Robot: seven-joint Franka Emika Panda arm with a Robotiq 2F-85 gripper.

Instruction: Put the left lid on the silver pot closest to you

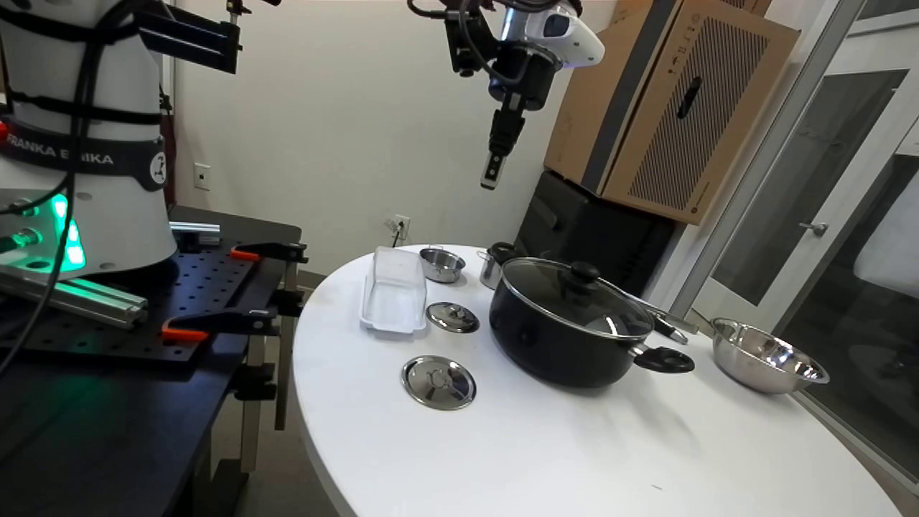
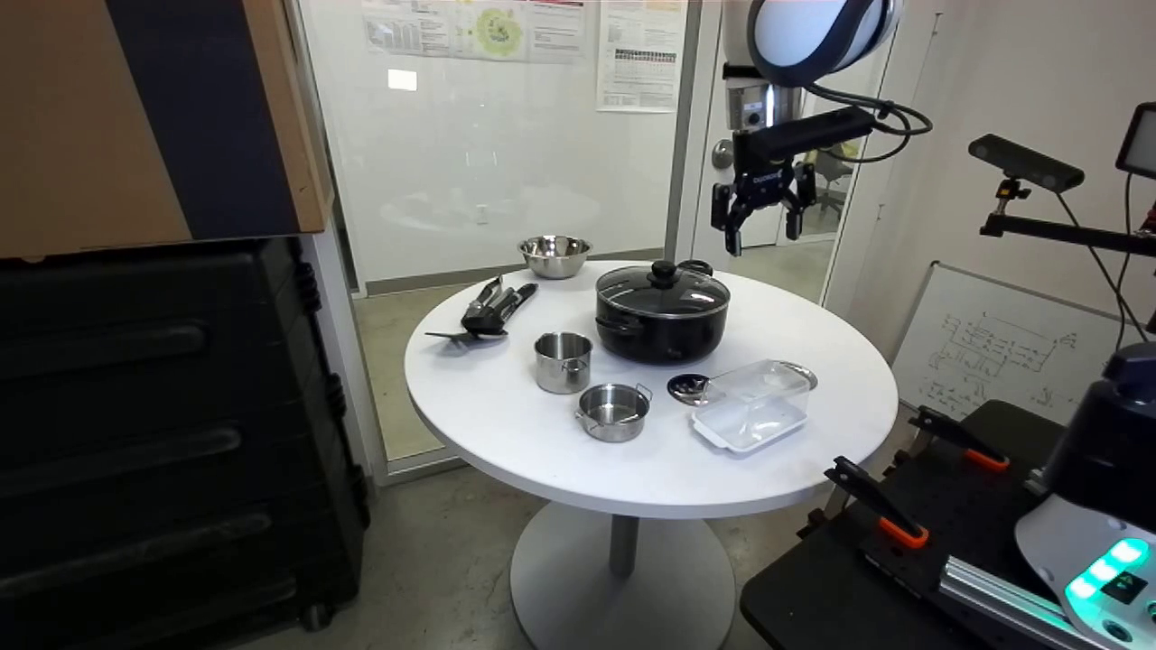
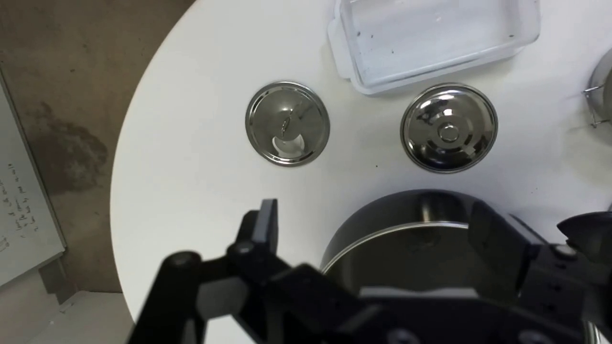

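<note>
The left lid, small, round and shiny silver, lies flat on the table in the wrist view (image 3: 288,123). It also shows in an exterior view (image 1: 439,383) and partly behind the clear container in an exterior view (image 2: 801,373). A second silver lid (image 3: 449,128) lies to its right. A low silver pot (image 2: 614,413) and a taller silver pot (image 2: 563,363) stand uncovered on the table. The low pot is cut off at the right edge of the wrist view (image 3: 603,91). My gripper (image 2: 764,239) is open and empty, high above the table near the black pot (image 2: 664,334).
The large black pot wears its dark glass lid (image 1: 574,287) with a raised knob. A clear container (image 1: 395,291) sits beside the lids. Black utensils (image 2: 492,311) and a silver bowl (image 2: 554,257) stand farther off on the round white table (image 2: 488,424).
</note>
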